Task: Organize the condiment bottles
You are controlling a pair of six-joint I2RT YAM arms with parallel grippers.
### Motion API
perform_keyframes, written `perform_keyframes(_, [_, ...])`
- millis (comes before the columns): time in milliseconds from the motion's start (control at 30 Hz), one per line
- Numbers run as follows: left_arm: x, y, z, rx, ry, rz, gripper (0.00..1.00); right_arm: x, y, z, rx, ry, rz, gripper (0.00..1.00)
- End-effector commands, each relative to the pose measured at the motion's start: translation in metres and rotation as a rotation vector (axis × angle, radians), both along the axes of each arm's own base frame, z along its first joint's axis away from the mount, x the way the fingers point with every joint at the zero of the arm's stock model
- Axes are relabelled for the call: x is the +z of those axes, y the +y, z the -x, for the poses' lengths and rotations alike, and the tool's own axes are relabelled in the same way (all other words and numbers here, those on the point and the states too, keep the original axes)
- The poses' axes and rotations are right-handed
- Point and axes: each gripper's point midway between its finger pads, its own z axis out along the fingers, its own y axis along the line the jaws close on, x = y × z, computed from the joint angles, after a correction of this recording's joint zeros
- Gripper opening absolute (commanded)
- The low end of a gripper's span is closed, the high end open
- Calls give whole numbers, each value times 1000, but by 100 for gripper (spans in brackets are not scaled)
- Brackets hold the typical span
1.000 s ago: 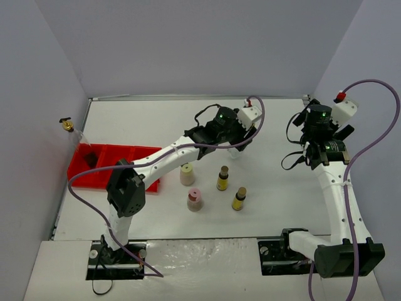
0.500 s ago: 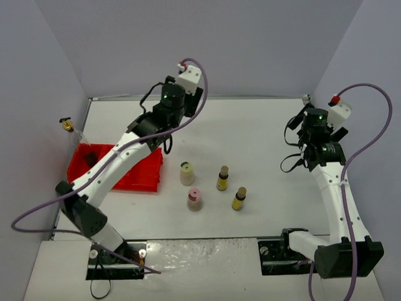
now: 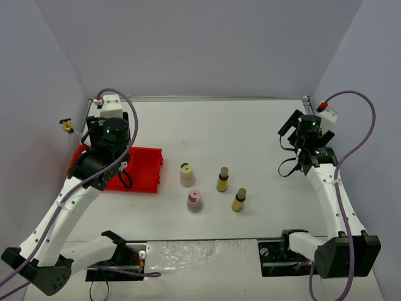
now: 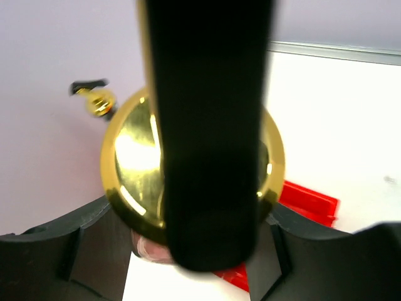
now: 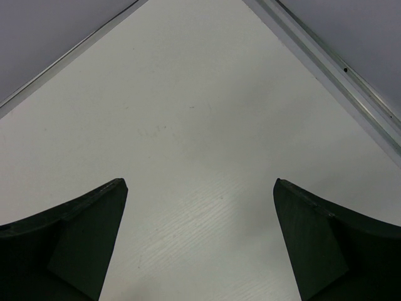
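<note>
White surface [image 3: 250,132], grey walls. Gold-spouted glass bottle [image 4: 135,169] clenched in left end effector [image 4: 194,251], above red tray [image 3: 143,168] at left (twin bottle [image 3: 67,125] by wall). Four small bottles [image 3: 195,200] mid-surface. Right end effector [image 5: 200,251] released, idle. Step, likely: carrying to tray. Next: lower upright into free compartment.

Beige bottles [image 3: 187,175] and sm. yellow bottles [image 3: 222,179] bunched mid-table — narrow gaps, red tray [image 3: 147,174] blocks left, table [image 3: 269,125] open rt.

White table [image 3: 250,132] — red tray [image 3: 141,170] at left, four small condiment bottles [image 3: 222,180] near centre
</note>
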Motion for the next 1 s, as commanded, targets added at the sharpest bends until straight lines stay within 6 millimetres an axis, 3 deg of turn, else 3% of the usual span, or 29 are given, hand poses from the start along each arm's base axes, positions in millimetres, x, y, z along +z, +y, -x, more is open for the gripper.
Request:
perform_keyframes(0, [22, 51, 31, 223, -149, 99, 0, 7, 10, -17, 66, -70, -19, 100])
perform_keyframes(133, [13, 69, 47, 291, -162, 117, 0, 9, 21, -20, 114, -95, -56, 100])
perform_keyframes(367, [-7, 93, 55, 409, -176, 131, 0, 9, 29, -22, 153, -108, -80, 100])
perform_keyframes(733, [-37, 145, 47, 552, -215, 229, 0, 7, 35, -21, 181, -113, -91, 100])
perform_keyframes(967, [-43, 168, 25, 546, -231, 301, 0, 3, 41, -24, 196, -106, -102, 100])
